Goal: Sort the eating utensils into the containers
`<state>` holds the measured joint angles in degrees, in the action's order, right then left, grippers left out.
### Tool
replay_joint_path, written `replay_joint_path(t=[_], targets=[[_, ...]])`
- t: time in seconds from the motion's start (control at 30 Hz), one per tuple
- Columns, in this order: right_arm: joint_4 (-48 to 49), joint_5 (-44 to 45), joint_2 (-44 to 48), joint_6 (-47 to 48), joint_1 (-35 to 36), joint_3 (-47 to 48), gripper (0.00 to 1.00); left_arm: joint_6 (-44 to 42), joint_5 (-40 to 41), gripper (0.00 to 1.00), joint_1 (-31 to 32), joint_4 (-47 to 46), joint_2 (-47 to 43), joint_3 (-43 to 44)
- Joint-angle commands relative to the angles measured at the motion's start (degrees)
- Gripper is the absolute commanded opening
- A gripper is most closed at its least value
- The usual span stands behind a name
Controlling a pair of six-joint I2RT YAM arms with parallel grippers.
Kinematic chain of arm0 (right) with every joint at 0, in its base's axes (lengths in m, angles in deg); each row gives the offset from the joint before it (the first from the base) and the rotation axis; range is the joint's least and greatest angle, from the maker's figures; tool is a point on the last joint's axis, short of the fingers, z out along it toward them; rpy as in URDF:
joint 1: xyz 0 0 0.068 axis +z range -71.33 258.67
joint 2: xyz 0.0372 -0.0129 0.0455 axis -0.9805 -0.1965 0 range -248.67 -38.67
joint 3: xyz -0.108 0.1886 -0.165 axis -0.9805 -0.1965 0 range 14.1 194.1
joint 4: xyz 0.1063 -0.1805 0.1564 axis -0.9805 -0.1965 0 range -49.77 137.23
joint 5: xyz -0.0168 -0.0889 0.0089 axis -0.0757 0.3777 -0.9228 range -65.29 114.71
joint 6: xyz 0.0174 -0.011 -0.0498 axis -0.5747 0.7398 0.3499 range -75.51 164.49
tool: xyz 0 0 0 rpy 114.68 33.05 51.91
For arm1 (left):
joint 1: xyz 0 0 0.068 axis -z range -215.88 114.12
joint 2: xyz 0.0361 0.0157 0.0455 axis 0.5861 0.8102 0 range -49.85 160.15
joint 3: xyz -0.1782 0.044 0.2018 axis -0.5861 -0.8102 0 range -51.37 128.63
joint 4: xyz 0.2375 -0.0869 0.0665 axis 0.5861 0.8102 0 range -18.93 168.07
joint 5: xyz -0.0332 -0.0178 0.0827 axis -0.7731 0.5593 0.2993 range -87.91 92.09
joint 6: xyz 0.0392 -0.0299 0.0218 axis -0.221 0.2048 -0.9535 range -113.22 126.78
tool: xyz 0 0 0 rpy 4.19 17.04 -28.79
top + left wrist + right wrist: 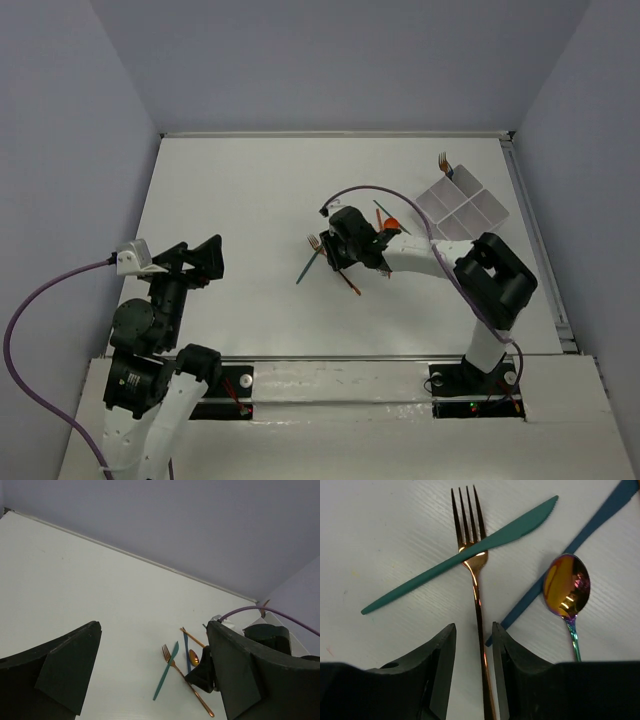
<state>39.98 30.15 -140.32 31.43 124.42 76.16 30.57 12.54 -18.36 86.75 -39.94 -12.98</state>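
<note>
While the right gripper [474, 630] hangs low over the table [240, 190], I see its fingers [440, 655] slightly parted on either side of the fork's [476, 580] copper handle. A thin gap shows on both sides, so they straddle it without pinching it. The fork lies flat near the middle of the table, tines pointing away from the wrist. A teal knife [515, 527] lies slantwise across its neck. Just to the right, a blue knife [600, 520] lies diagonally, and a spoon [566, 585] with a shiny rainbow bowl rests on it. The white tray [462, 205] sits well apart, at the far right of the table. An orange fork [443, 160] stands up at its far corner, though I cannot tell which compartment it is in. My left gripper [152, 630] sits back on the left, fingers spread wide with nothing between them.
</note>
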Motion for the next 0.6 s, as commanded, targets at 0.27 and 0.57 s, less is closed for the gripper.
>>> replay_joint_path(t=[0.27, 0.57], targets=[[-6.46, 4.76, -7.86, -0.21, 3.29, 7.89, 0.38, -1.11, -0.97, 0.99, -0.29, -3.11, 0.55, 0.02], [-7.61, 6.34, -9.45, -0.74, 3.29, 8.87, 0.33, -1.2, -0.88, 0.99, -0.82, -3.03, 0.28, 0.02]])
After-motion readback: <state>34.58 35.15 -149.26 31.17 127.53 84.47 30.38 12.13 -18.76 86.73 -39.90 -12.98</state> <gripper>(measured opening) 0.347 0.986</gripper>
